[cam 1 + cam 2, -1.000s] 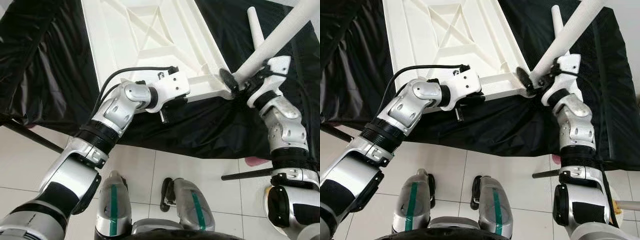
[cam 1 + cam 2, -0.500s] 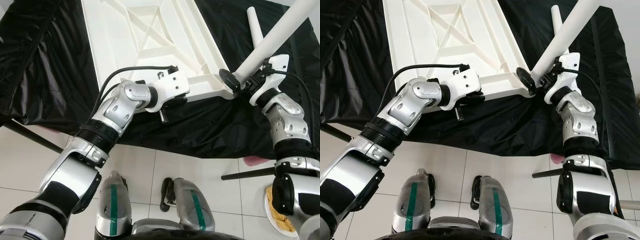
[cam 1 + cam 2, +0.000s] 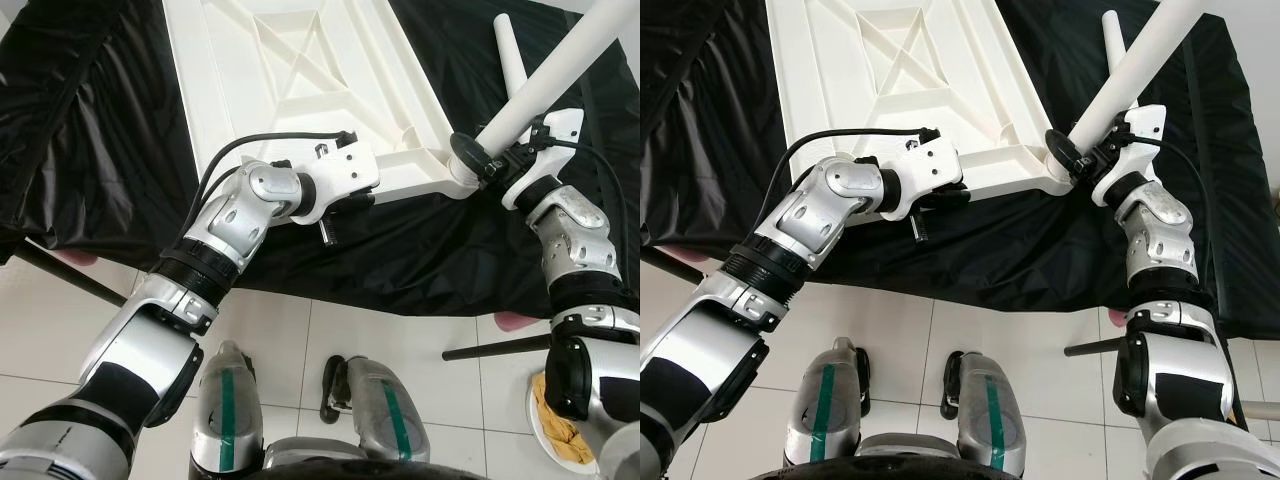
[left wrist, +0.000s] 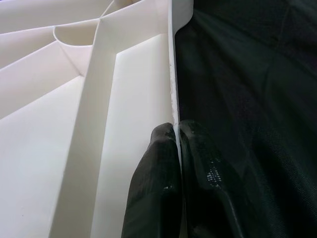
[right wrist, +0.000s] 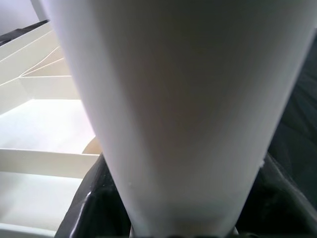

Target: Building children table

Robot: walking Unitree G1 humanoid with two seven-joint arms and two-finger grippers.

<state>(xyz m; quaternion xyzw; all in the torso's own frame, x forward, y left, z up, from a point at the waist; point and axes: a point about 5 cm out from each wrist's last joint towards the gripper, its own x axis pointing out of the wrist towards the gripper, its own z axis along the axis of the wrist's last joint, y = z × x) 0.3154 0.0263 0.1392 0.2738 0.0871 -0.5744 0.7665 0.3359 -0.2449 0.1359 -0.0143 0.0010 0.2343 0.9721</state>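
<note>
Both arms of the humanoid are clad in rounded silver shells broken by black ribbed joint bands, the left arm ending in a white wrist block with small dark screws and a black cable looped over it. The right arm carries a matching white bracket and thin black cable. Below, two silver legs bear green stripes.

No legible text, seemingly.
</note>
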